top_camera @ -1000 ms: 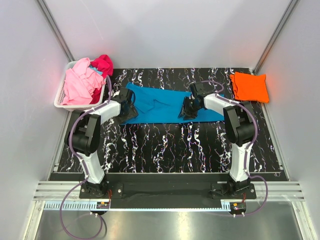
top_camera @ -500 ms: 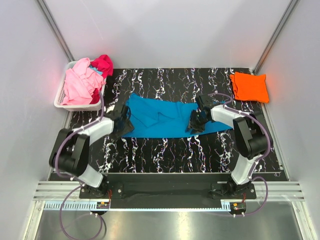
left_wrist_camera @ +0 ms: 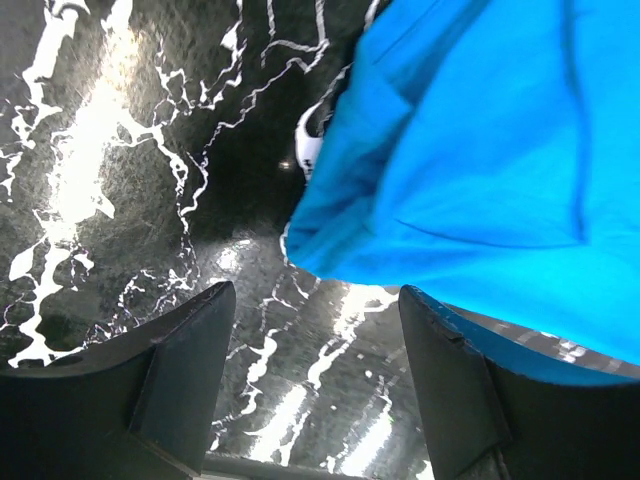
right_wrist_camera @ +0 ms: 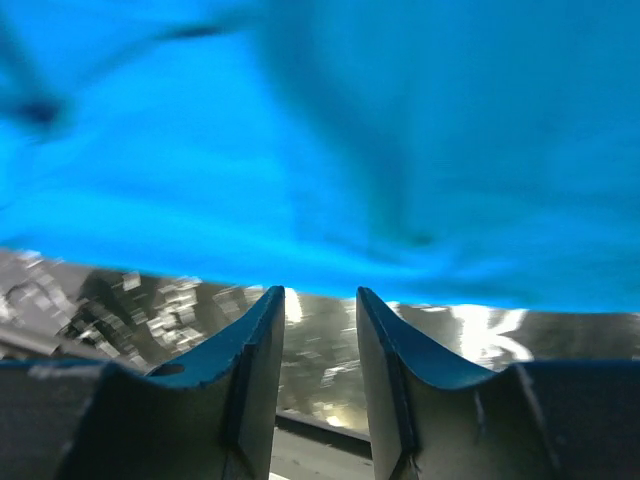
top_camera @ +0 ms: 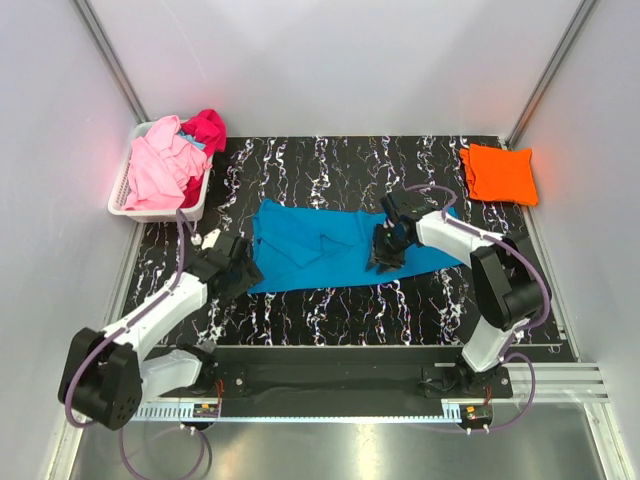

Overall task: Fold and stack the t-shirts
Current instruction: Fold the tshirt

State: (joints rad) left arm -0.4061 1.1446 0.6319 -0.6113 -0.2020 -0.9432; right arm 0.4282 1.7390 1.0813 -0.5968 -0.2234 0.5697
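Turquoise tee (top_camera: 335,248) lies spread across the middle of the black marbled table (top_camera: 330,325), long axis 9 to 3. There are loose folds and creases on its 9 o'clock half.

Left gripper (top_camera: 243,272) is at the tee's 8 o'clock corner. Its jaws are wide apart with nothing between them. In the wrist view both fingers (left_wrist_camera: 190,350) hang over bare table, with the tee's corner just past the tips and not pinched.

Right gripper (top_camera: 382,256) is over the tee's 3 o'clock half, near its 6 o'clock hem. Its jaws are partly closed with a narrow gap between them, and table shows through the gap, so no cloth is held. The wrist view is blurred; the fingertips reach the tee's edge.

Orange tee (top_camera: 498,173) is folded into a flat square at the table's 2 o'clock corner, well apart from both arms.

White basket (top_camera: 118,190) sits at 10 o'clock, off the table's corner. A pink tee (top_camera: 160,170) is heaped in it, spilling over the rim. A magenta tee (top_camera: 207,128) is bunched at its 1 o'clock end, touching the pink one.
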